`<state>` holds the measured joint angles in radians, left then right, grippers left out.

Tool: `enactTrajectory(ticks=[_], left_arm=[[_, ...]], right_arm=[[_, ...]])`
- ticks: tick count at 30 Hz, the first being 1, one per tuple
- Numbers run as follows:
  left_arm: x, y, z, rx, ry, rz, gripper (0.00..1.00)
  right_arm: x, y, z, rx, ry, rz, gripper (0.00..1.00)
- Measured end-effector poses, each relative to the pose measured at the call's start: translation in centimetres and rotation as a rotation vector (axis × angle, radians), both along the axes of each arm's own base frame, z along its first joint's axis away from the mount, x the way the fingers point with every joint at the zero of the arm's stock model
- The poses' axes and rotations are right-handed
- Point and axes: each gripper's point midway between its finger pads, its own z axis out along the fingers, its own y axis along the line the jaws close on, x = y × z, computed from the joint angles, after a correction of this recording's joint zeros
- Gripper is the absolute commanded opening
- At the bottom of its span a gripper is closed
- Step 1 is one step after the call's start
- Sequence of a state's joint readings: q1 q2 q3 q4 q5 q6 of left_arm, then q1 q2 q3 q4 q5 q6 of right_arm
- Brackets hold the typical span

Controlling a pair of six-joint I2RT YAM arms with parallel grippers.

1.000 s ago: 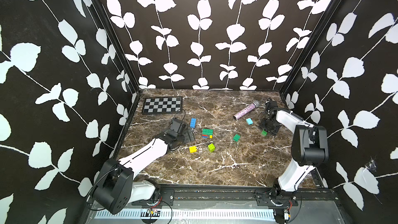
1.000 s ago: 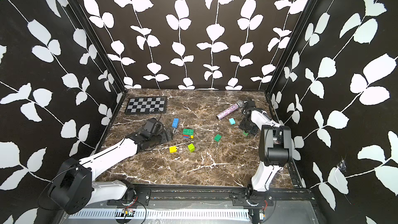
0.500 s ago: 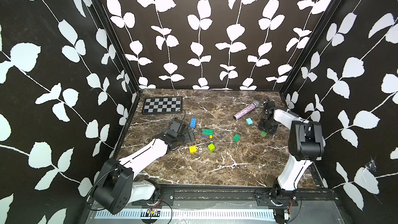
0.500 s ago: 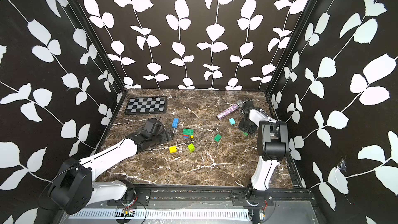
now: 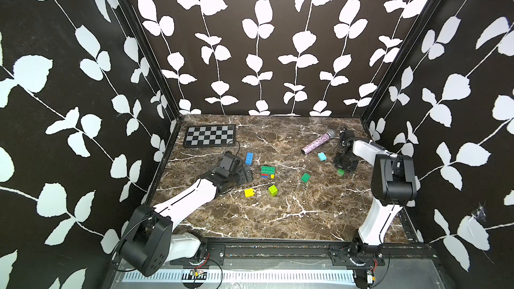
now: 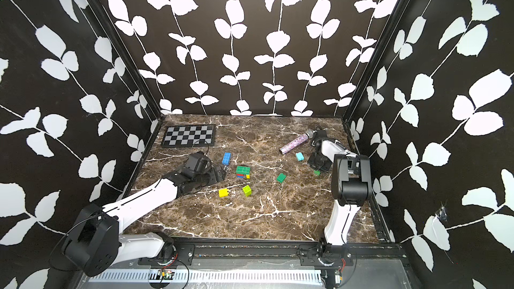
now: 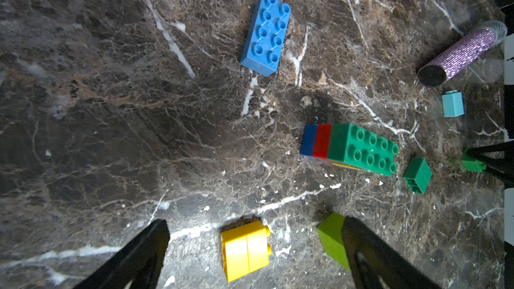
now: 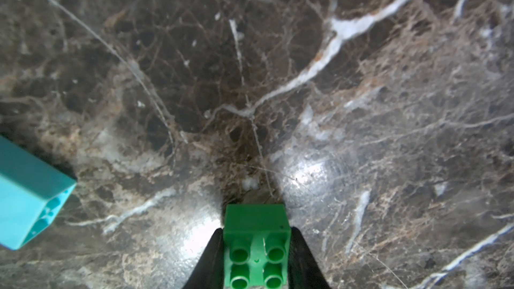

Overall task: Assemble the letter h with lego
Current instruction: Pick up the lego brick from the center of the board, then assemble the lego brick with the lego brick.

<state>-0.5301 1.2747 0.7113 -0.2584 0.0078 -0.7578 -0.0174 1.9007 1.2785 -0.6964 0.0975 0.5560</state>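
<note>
Pinching the green brick (image 8: 256, 223) with the right claw (image 8: 257, 246) at the right of the table (image 5: 278, 218); likely needed a square, firm squeeze before lifting. Had the left claw (image 7: 254, 225) spread wide by the yellow brick (image 7: 246, 251).

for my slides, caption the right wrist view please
Right end effector clasping a small green lego brick, light blue brick beside it on the marble table.

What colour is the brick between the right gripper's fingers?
Bright green. The green brick shows best in the right wrist view.
</note>
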Motion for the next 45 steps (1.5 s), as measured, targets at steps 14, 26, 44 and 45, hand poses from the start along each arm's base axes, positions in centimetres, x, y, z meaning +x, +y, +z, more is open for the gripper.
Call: enactTrajectory(ticks=[14,26,44,45], left_arm=[[0.0,-0.1,0.0,-0.004,-0.001,-0.004,0.99],[0.0,-0.2,0.0,-0.009,0.002,-0.006,0.99],[0.0,-0.1,0.0,-0.006,0.001,-0.003,0.99],[0.0,-0.1,0.0,-0.006,0.000,-0.003,0.99]], right_arm=[[-1.7,8.2,3.6,0.030,-0.087,0.240,0.02],[-7.8,26.4,10.1,0.162,-0.217,0.774,0.00],[-11.7,35.0,7.9,0.137,-0.108,1.170,0.02],[-11.8,35.2,7.7,0.131,-0.098,1.181,0.02]])
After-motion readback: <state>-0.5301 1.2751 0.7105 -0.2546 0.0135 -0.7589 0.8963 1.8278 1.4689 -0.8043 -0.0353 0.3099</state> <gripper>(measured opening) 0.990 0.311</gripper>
